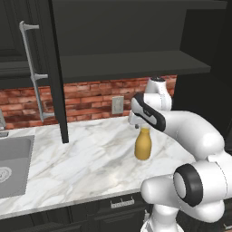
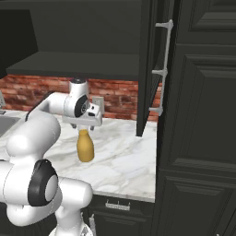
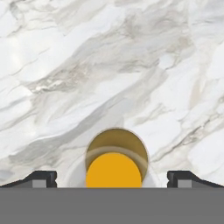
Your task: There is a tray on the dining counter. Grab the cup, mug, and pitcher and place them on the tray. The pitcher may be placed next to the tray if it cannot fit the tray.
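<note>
jaws: spread wide and holding nothing; in the hand view the left fingertip (image 3: pixel 41 178) and the right one sit well apart with the pitcher's mouth between them
gripper (image 1: pixel 137 123): points straight down over the marble counter, directly above the pitcher's neck, tips about level with or just above its rim (contact cannot be told from these views)
pitcher (image 1: pixel 143 144): stands upright on the marble counter (image 1: pixel 81 158), toward its right end, roughly midway between the brick-wall edge and the front edge; yellow-orange, narrow neck up
long axis: vertical, in line with the gripper's own approach, so the hand looks straight down into the open mouth (image 3: pixel 116 154)
offset: left to right, the neck is near centred between the tips; along the other direction it sits at the bottom edge of the hand view, so how well it is centred that way is hard to judge
coming move: likely a straight drop so the fingers flank the neck, then a close
risk: a round, smooth neck could slip or tip if the fingers close off centre
</note>
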